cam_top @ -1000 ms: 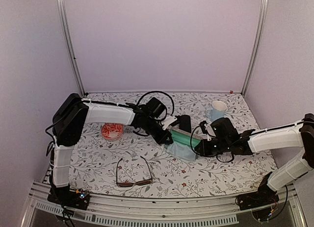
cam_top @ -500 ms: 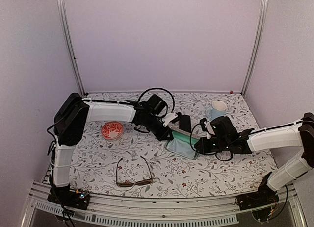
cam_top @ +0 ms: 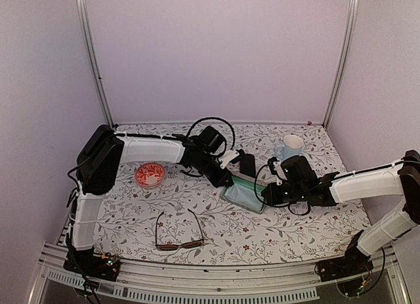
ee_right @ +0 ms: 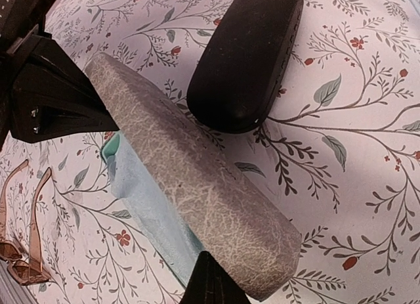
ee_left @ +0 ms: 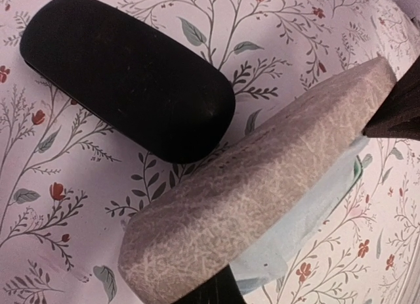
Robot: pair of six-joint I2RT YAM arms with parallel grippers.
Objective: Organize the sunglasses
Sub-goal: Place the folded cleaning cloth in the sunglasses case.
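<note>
The brown-framed sunglasses (cam_top: 177, 233) lie open near the table's front; their temples also show in the right wrist view (ee_right: 26, 225). The pink-red pair is not visible. A grey rectangular case (cam_top: 244, 195) lies mid-table, open with its lid raised, with a pale blue-teal lining showing along its near edge (ee_right: 141, 192). My left gripper (cam_top: 228, 180) touches the case's left end (ee_left: 262, 186), its fingers together as one dark wedge (ee_left: 210, 292). My right gripper (cam_top: 266, 194) touches the right end the same way, a single wedge (ee_right: 211, 281) at the seam. The black oval case (cam_top: 247, 165) lies just behind.
A round red-and-white thing like a small bowl (cam_top: 150, 174) sits at the left. A pale blue mug (cam_top: 289, 147) stands at the back right. A black cable loops above the left arm (cam_top: 209, 122). Walls close in the table on three sides.
The grey case is still open, with its pale blue-teal lining showing more clearly. Both grippers moved slightly back with it.
</note>
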